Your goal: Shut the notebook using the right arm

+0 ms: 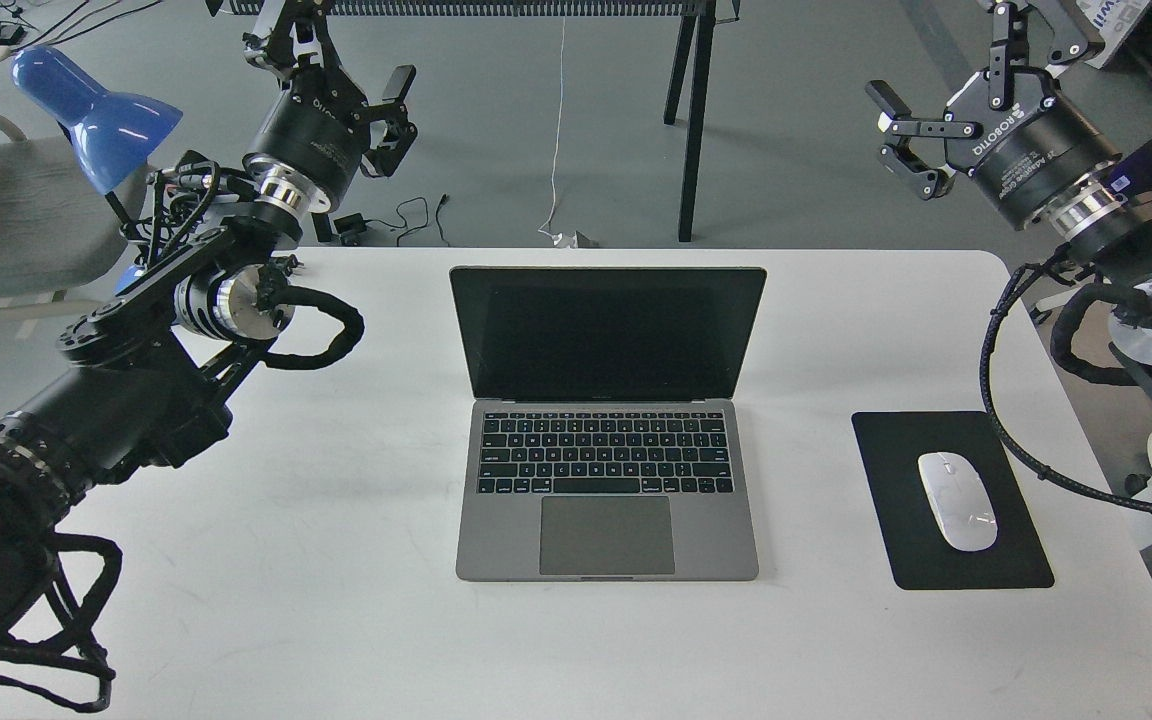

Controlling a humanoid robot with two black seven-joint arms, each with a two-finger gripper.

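The notebook [606, 480], a dark-grey laptop, lies open in the middle of the white table [336, 620]. Its black screen [606, 330] stands upright behind the black keys and grey trackpad. My right arm comes in from the right edge, and its gripper [941, 60] hangs open high at the back right, beyond the table's far edge and well apart from the notebook. A small blue block sits on its wrist. My left gripper [341, 60] is also open, raised at the back left, far from the notebook.
A black mouse pad [906, 530] with a white mouse [956, 500] lies right of the notebook. A blue lamp [86, 110] and a grey chair [6, 210] stand at the left. Black table legs [691, 120] and cables are on the floor behind.
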